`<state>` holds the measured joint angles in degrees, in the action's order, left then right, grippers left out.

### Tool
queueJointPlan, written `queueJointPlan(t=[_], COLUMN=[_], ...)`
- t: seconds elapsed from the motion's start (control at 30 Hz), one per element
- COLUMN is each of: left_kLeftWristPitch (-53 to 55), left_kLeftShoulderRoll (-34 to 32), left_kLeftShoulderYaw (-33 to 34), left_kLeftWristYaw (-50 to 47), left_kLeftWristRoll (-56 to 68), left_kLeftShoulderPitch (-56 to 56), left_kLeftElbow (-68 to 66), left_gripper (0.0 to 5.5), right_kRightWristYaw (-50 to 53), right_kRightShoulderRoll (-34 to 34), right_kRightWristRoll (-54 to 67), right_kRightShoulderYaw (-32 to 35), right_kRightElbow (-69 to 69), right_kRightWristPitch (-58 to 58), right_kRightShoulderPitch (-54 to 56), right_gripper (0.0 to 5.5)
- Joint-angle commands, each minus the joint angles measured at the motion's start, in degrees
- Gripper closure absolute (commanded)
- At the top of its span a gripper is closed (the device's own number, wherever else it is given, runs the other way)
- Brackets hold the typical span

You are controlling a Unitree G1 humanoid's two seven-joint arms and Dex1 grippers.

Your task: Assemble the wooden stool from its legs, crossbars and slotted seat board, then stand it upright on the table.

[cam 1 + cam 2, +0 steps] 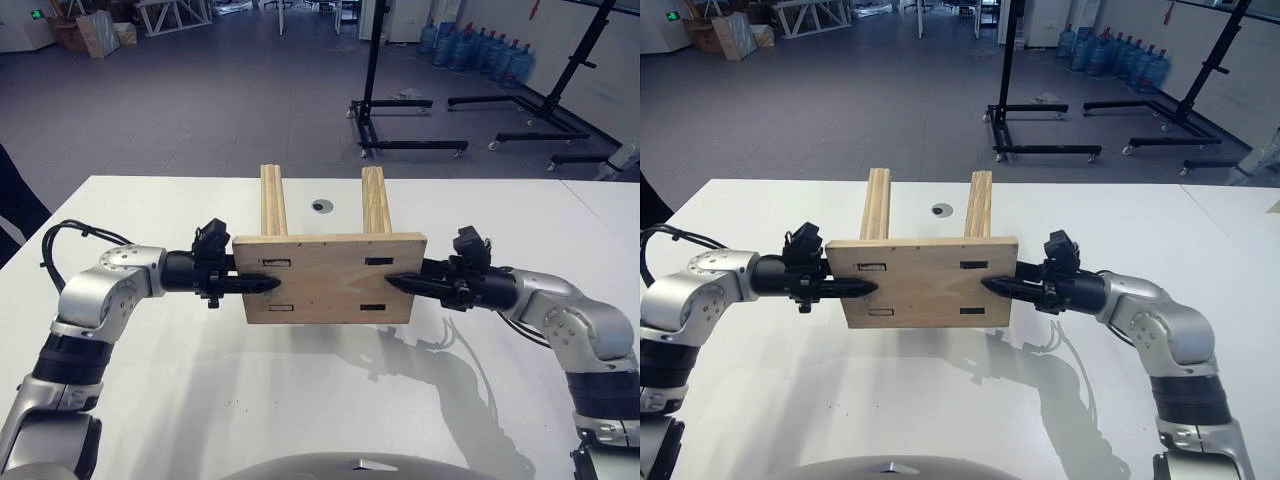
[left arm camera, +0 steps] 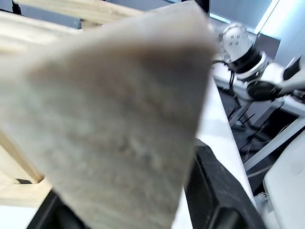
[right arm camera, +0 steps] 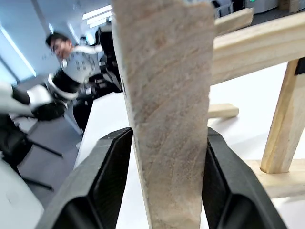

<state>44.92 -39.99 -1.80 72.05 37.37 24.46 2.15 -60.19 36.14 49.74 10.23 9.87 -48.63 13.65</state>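
Note:
The wooden stool is held tipped above the white table [image 1: 140,400], its slotted seat board [image 1: 330,277] facing me and its legs [image 1: 273,200] pointing away toward the table's far edge. My left gripper [image 1: 262,284] is shut on the board's left edge, and my right gripper [image 1: 402,283] is shut on its right edge. In the right wrist view the board's edge [image 3: 164,105] sits clamped between the two black fingers [image 3: 107,181], with legs and a crossbar [image 3: 257,45] behind it. The left wrist view has the board's edge [image 2: 109,109] very close and blurred.
A round grommet hole [image 1: 321,206] sits in the table between the stool's legs. Black wheeled stands [image 1: 405,125] and water bottles [image 1: 480,48] are on the floor beyond the table. Open table surface lies in front of the stool.

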Motion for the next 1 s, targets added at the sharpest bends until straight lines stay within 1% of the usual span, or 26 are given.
queueJointPlan(t=[0.03, 0.13, 0.23, 0.4, 0.53, 0.6, 0.77, 0.87, 1.0], left_kLeftWristPitch=[10.15, 17.62, 23.47, 32.61, 40.17, 43.17, 45.86, 44.74, 44.29], left_kLeftShoulderRoll=[4.11, 6.84, 9.12, 13.81, 17.72, 19.45, 21.24, 20.64, 21.62], left_kLeftShoulderYaw=[3.45, 8.54, 13.09, 23.07, 28.55, 32.03, 39.59, 41.76, 43.61], left_kLeftWristYaw=[-10.67, -16.86, -23.23, -35.83, -46.23, -50.82, -60.37, -63.87, -66.90], left_kLeftWristRoll=[2.57, 5.96, 8.36, 12.49, 11.81, 10.64, 6.41, 3.86, 2.26], left_kLeftShoulderPitch=[7.37, 12.95, 16.66, 24.69, 29.64, 31.05, 36.21, 37.84, 39.65], left_kLeftElbow=[-4.00, -6.47, -9.06, -14.17, -15.59, -17.18, -24.67, -31.65, -36.72], left_gripper=[3.62, 3.62, 3.62, 3.62, 3.62, 3.62, 3.62, 3.62, 3.62], right_kRightWristYaw=[11.04, 18.94, 26.29, 39.26, 51.42, 57.52, 73.18, 84.54, 98.02], right_kRightShoulderRoll=[-3.83, -5.03, -6.30, -9.74, -12.58, -13.96, -18.06, -21.09, -24.17], right_kRightWristRoll=[7.87, 13.41, 16.43, 20.28, 23.98, 25.90, 32.66, 39.20, 46.49], right_kRightShoulderYaw=[2.66, 5.75, 7.52, 11.70, 16.54, 18.82, 22.42, 22.12, 20.19], right_kRightElbow=[-0.07, -4.22, -9.43, -21.16, -28.45, -30.36, -33.23, -32.54, -31.90], right_kRightWristPitch=[-9.69, -17.59, -24.05, -31.87, -37.39, -38.80, -38.09, -34.14, -26.40], right_kRightShoulderPitch=[6.67, 12.96, 19.19, 29.65, 35.74, 37.08, 38.07, 37.41, 36.77], right_gripper=[3.58, 3.58, 3.58, 3.58, 3.58, 3.58, 3.58, 3.58, 3.59])
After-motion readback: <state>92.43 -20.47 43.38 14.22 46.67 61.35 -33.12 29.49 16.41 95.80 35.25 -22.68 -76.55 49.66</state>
